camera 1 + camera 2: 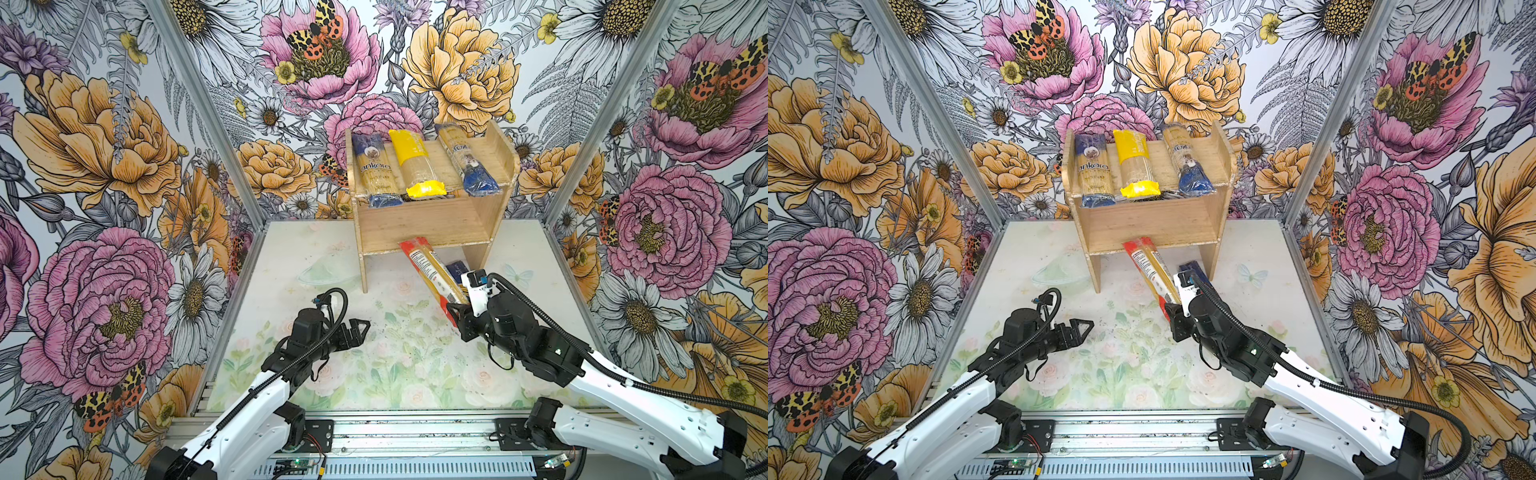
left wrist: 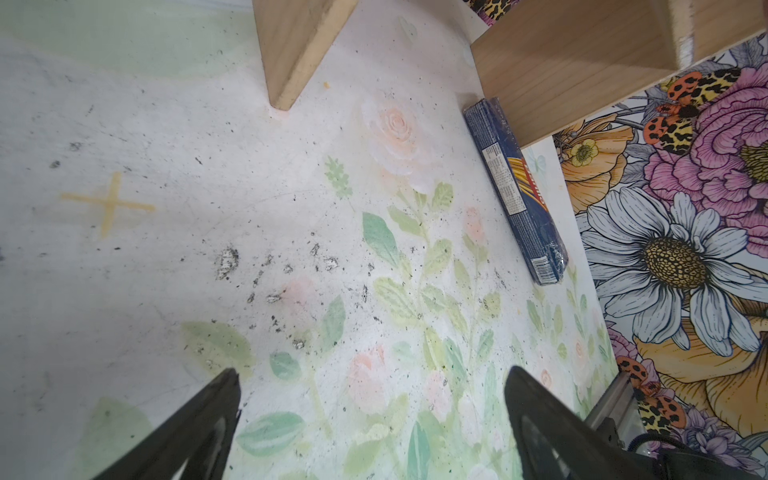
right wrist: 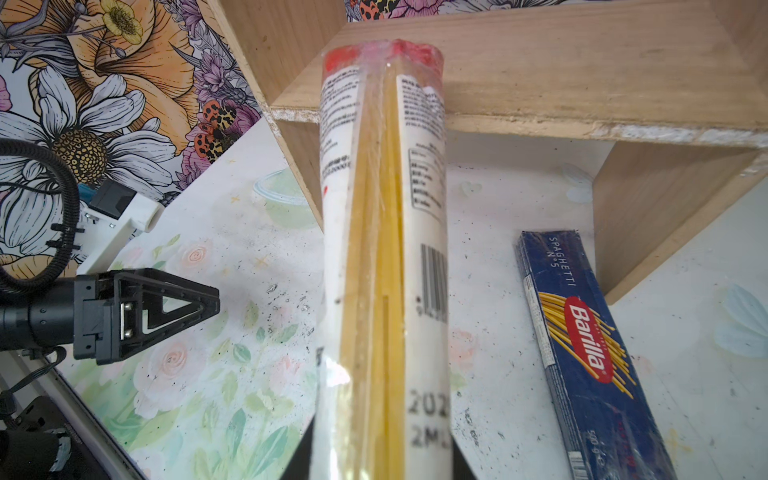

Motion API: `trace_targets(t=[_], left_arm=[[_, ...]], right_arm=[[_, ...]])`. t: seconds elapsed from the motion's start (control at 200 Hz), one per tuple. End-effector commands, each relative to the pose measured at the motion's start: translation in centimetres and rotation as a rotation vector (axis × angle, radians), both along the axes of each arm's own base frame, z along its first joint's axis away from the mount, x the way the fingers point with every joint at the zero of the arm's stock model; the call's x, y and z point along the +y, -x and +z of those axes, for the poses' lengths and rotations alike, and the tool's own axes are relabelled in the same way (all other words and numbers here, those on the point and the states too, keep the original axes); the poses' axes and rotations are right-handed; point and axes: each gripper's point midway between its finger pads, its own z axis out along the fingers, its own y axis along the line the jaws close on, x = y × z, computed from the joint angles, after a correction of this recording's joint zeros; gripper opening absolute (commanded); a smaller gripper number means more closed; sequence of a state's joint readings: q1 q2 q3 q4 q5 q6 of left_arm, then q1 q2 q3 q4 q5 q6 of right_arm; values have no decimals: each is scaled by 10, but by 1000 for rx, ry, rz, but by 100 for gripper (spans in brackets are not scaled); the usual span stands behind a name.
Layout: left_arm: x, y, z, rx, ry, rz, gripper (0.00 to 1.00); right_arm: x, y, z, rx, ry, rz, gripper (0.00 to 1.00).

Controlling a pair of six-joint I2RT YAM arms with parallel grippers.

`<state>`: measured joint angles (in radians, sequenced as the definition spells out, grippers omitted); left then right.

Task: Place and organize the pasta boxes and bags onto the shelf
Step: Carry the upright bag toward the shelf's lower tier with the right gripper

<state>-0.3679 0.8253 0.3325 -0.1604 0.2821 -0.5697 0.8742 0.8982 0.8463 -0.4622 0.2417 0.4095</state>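
The wooden shelf (image 1: 424, 224) (image 1: 1142, 224) stands at the back. Its top tier holds the "ankara" bag (image 1: 376, 170), the yellow-ended bag (image 1: 415, 162) and a slimmer blue-ended bag (image 1: 467, 166). My right gripper (image 1: 455, 316) (image 3: 380, 457) is shut on the near end of the red-ended pack (image 1: 432, 270) (image 3: 382, 208). The pack's far end reaches the lower tier's front edge (image 3: 540, 124). The dark blue Barilla pack (image 3: 590, 353) (image 2: 515, 195) lies flat on the table beside the shelf's right panel. My left gripper (image 1: 357, 328) (image 2: 374, 390) hovers open and empty at centre-left.
The floral table mat (image 1: 374, 374) is enclosed by patterned walls with metal corner posts (image 1: 216, 124). The shelf's left side panel (image 2: 299, 50) stands ahead of the left gripper. A metal rail (image 1: 395, 432) runs along the front edge.
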Motion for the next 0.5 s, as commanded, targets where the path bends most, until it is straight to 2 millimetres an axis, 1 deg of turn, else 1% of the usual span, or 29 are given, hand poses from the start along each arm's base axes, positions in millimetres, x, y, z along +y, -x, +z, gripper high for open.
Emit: trace_targets(t=[0.0, 0.32, 0.495], left_arm=[[-2, 0, 0, -10, 0, -19, 99], [-1, 0, -2, -10, -3, -22, 99], [-2, 0, -1, -11, -2, -24, 99]], right_arm=[[6, -20, 92, -214, -186, -65, 0], [18, -46, 121, -289, -196, -151, 0], [23, -57, 128, -308, -196, -186, 0]])
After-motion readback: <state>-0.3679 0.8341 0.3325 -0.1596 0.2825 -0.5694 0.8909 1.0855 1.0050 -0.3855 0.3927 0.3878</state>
